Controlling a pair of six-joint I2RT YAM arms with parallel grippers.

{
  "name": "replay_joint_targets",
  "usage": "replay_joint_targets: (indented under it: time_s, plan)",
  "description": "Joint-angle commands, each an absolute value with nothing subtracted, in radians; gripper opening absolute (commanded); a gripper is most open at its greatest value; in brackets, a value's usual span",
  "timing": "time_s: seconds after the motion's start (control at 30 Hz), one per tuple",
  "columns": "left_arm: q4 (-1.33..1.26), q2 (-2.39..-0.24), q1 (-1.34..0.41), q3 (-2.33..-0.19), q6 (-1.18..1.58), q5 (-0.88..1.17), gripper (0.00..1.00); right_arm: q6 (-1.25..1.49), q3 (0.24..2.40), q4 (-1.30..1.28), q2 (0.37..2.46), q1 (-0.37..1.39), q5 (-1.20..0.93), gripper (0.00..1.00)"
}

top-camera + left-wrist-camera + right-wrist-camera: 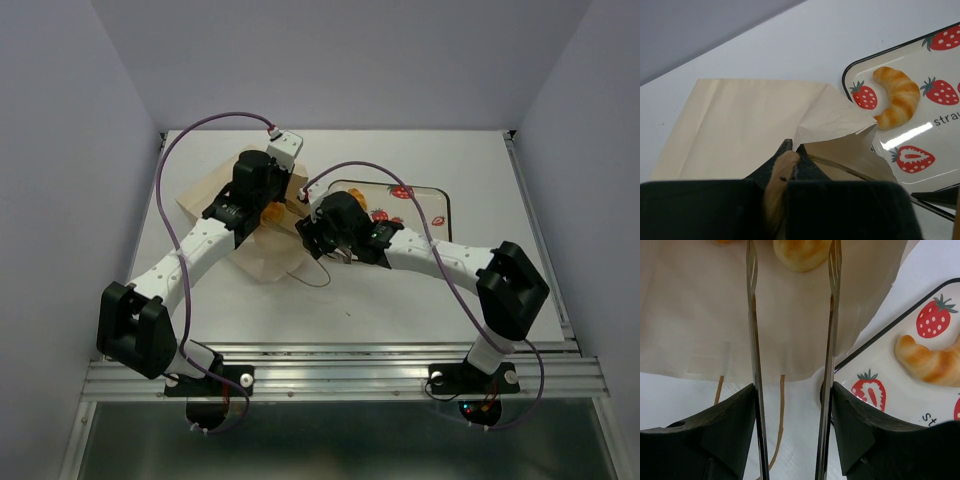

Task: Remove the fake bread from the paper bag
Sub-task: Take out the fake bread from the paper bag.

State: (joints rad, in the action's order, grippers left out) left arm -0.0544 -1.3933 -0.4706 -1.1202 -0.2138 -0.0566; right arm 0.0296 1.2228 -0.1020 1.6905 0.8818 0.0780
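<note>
The cream paper bag (250, 225) lies flat on the table, its mouth toward the tray. My left gripper (262, 200) is shut on the bag's upper mouth edge (782, 167) and holds it up. An orange pastry (272, 212) shows at the mouth. My right gripper (320, 232), part open, holds metal tongs (754, 340). The tong arms are apart, and their tips straddle that pastry (800, 252) on the bag's paper (700, 315) without touching it. One croissant (897, 97) lies on the tray and also shows in the right wrist view (927, 362). The other pastries are hidden.
The strawberry-print tray (425, 195) with a black rim sits right of the bag, its corner near the tongs (875, 337). A brown cord handle (780, 410) trails from the bag mouth onto the white table. Grey walls enclose the table on three sides.
</note>
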Motion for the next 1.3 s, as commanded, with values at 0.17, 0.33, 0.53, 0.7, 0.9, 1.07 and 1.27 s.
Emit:
replay_joint_targets:
  time_s: [0.17,0.33,0.53,0.7,0.9,1.07,1.27]
  plan:
    - [-0.103,-1.345,-0.483,-1.121,-0.172,-0.023,0.00,0.020,1.334,-0.015,1.776,0.913,0.170,0.64]
    - [-0.104,-1.341,-0.489,-1.115,-0.175,-0.017,0.00,0.023,1.364,-0.021,1.828,0.913,0.201,0.66]
    - [-0.113,-1.344,-0.489,-1.104,-0.181,-0.017,0.00,0.040,1.399,-0.058,1.879,0.913,0.239,0.67]
    - [-0.123,-1.348,-0.489,-1.100,-0.184,-0.006,0.00,0.035,1.394,-0.035,1.894,0.913,0.212,0.67]
    - [-0.127,-1.362,-0.492,-1.108,-0.179,-0.005,0.00,0.048,1.365,0.048,1.904,0.913,0.182,0.66]
    - [-0.141,-1.364,-0.492,-1.103,-0.173,0.034,0.00,0.055,1.373,0.068,1.937,0.913,0.206,0.62]
    - [-0.146,-1.373,-0.492,-1.109,-0.173,0.035,0.00,0.072,1.385,0.064,1.970,0.922,0.213,0.51]
